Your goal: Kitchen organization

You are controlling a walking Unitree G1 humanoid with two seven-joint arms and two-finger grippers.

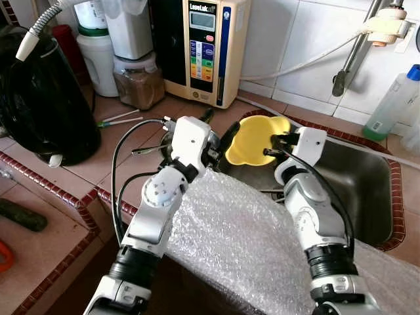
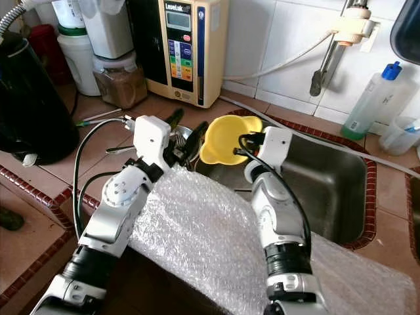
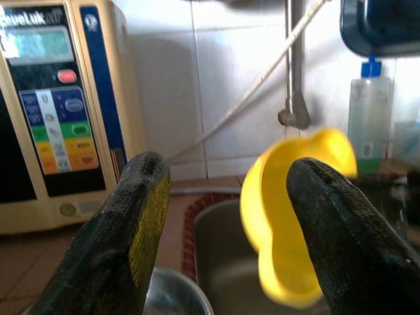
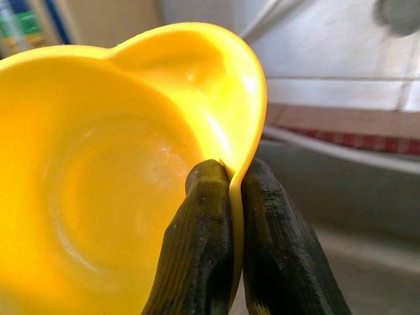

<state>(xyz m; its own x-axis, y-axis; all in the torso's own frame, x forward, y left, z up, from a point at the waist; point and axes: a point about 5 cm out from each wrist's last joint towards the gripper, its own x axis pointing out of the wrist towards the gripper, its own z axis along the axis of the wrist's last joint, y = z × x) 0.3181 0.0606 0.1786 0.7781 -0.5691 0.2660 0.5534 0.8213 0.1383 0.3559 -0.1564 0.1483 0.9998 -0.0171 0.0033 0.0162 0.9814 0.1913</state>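
item: right gripper [image 4: 231, 197] fingers pinched on rim of yellow bowl [image 1: 252, 141], held tilted over sink [image 1: 367, 190] left edge nr counter; left gripper [image 3: 223, 216] fingers spread, empty, just beside bowl over steel pot [image 2: 180, 134]; advice: keep pinch firm, thin rim may slip, move slow clear of l. fingers.

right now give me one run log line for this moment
right hand: shut on yellow bowl rim | bowl: over sink | left hand: open
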